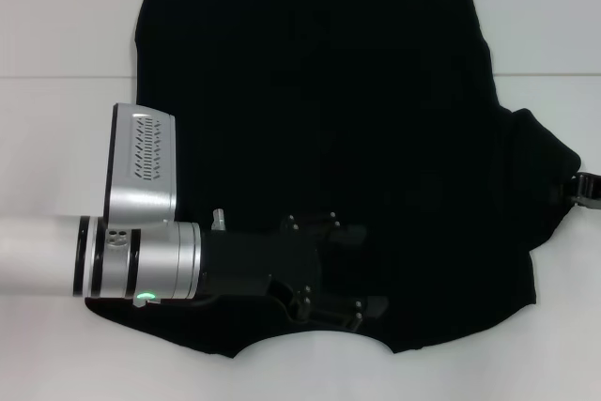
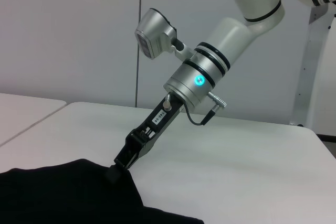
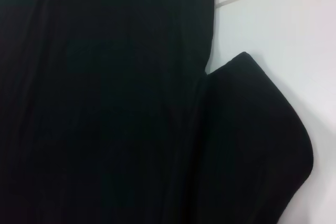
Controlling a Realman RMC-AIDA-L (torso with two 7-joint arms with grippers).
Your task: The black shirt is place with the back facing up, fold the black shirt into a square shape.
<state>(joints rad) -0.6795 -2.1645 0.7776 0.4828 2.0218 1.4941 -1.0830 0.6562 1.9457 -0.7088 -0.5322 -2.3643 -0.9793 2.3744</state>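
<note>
The black shirt (image 1: 319,119) lies spread flat over the white table, neckline toward the near edge. My left gripper (image 1: 374,269) hovers low over the shirt's near middle, its two black fingers standing apart, open and empty. At the far right edge my right gripper (image 1: 586,190) meets the tip of the right sleeve (image 1: 545,166). The left wrist view shows that right gripper (image 2: 116,165) angled down, closing on the raised edge of the black shirt (image 2: 63,192). In the right wrist view the sleeve (image 3: 252,129) sticks out from the shirt body.
Bare white table (image 1: 66,16) surrounds the shirt on the left, right and near sides. A seam line in the table (image 1: 56,76) runs across at the left. The right arm's white stand (image 2: 315,77) rises behind the table.
</note>
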